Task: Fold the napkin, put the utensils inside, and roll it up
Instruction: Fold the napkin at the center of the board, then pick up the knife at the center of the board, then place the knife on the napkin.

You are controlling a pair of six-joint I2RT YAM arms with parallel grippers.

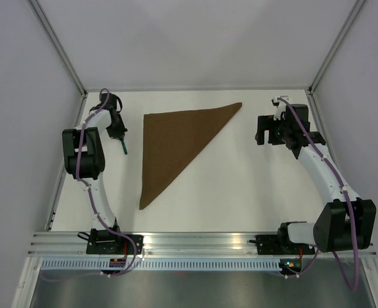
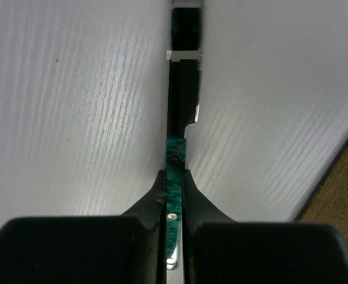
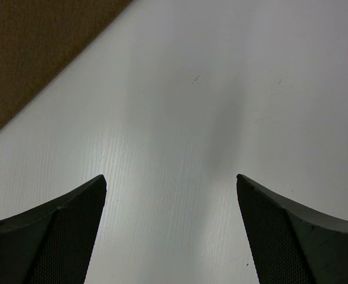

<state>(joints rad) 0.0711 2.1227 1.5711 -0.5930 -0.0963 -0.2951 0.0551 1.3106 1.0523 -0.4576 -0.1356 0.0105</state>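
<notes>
Napkin (image 1: 173, 142), folded triangle, between left pincer (image 2: 174, 177) gripping green-handled utensil (image 2: 175, 155), right pincer (image 3: 171, 177) spread wide

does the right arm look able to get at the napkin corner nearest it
Probably yes: the right gripper is open and empty, just right of the far-right corner of the napkin, with only bare table between them.
</notes>
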